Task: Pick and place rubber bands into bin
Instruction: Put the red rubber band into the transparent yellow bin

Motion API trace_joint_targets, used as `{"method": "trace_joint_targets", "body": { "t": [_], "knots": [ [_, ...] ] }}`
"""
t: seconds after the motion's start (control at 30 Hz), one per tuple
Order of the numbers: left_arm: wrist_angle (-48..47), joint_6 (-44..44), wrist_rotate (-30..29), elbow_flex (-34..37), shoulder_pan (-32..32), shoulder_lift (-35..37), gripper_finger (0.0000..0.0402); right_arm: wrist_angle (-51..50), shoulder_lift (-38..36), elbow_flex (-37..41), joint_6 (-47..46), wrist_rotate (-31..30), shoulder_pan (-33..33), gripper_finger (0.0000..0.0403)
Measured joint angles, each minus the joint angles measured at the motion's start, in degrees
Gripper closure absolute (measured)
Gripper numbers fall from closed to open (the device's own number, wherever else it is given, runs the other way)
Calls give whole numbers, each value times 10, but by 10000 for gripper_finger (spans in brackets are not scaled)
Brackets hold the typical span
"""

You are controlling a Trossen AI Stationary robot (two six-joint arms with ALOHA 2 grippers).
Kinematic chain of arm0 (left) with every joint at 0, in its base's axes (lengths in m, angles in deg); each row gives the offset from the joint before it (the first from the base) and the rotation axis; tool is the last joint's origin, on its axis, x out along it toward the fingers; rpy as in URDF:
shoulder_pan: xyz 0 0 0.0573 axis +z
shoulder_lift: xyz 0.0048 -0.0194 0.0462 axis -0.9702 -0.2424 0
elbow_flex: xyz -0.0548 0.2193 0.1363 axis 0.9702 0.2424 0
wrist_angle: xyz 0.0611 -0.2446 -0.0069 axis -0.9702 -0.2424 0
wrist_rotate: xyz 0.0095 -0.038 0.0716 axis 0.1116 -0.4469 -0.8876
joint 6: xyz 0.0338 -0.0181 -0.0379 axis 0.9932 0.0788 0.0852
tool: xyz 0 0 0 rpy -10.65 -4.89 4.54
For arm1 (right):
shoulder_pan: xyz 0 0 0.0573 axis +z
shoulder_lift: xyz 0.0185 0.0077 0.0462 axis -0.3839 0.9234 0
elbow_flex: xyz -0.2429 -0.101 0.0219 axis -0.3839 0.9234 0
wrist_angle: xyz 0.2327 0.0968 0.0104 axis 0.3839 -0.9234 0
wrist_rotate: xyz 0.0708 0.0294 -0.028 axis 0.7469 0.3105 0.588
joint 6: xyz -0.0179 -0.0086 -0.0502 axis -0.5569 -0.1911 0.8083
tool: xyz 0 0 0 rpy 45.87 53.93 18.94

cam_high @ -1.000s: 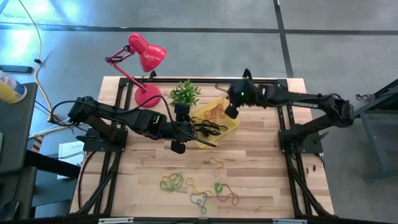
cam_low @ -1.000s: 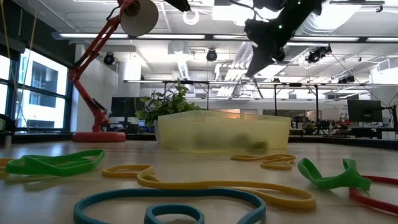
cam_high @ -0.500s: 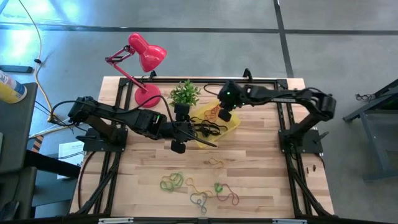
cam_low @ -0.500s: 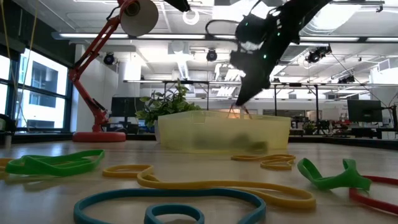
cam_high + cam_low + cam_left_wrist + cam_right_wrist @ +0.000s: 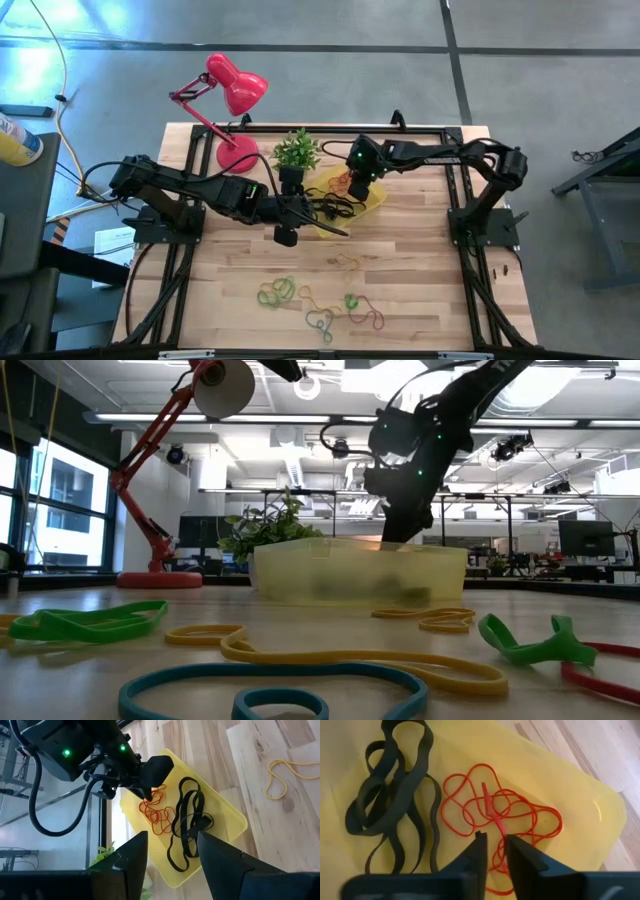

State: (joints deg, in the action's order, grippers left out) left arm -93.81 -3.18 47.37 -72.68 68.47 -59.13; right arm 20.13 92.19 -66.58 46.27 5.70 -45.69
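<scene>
The bin (image 5: 372, 201), a shallow yellow tray, sits on the table behind its middle. Inside lie black rubber bands (image 5: 395, 800) and a tangle of red-orange rubber bands (image 5: 520, 815). My right gripper (image 5: 494, 842) reaches down into the bin over the red tangle. Its fingers stand a little apart, and one red strand (image 5: 490, 805) runs up into the gap. My left gripper (image 5: 172, 865) hangs open above the bin's left side with nothing between its fingers. More rubber bands (image 5: 320, 305) lie loose near the table's front edge. My right gripper points steeply down into the bin from the table's right. A red strand (image 5: 496, 822) of the tangle rises between its fingertips. Whether a finger touches that strand, I cannot tell. The rest of the tangle lies on the bin's floor.
A red desk lamp (image 5: 235, 90) and a small green plant (image 5: 297, 150) stand at the far left, the plant right behind the bin. A yellow band (image 5: 346, 262) lies alone in front of the bin. Green, yellow and blue bands (image 5: 360, 658) crowd the near edge.
My right gripper has come down and toward the table's left, from above the bin's far right corner into the bin. It has tipped to point more steeply down. Its fingertips now sit below the bin's rim in the low view.
</scene>
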Motion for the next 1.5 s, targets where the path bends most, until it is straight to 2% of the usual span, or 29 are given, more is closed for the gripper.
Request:
{"method": "trace_joint_targets", "body": {
  "t": [0.13,0.27,0.4,0.6,0.8,0.97,1.1,1.3,1.5],
  "knots": [
    [0,0,0,0,0,0,241,-7,-9,0,-2,10,2,285],
    [-1,0,0,0,0,0,241,-14,-36,0,-1,2,14,256],
    [0,2,0,0,0,0,241,-21,-86,0,0,-18,30,245],
    [-1,5,0,0,0,0,241,-76,-166,0,-27,-19,74,252],
    [0,14,0,0,0,0,240,-149,-224,0,-76,-24,196,264],
    [0,16,-2,0,0,0,240,-157,-230,0,-151,-73,332,270],
    [0,16,-2,0,0,0,240,-147,-226,0,-230,-136,432,269],
    [2,18,-3,0,0,0,240,-127,-188,0,-320,-221,543,269],
    [2,18,-4,0,0,0,241,-54,-95,0,-331,-198,589,269]
  ]
}}
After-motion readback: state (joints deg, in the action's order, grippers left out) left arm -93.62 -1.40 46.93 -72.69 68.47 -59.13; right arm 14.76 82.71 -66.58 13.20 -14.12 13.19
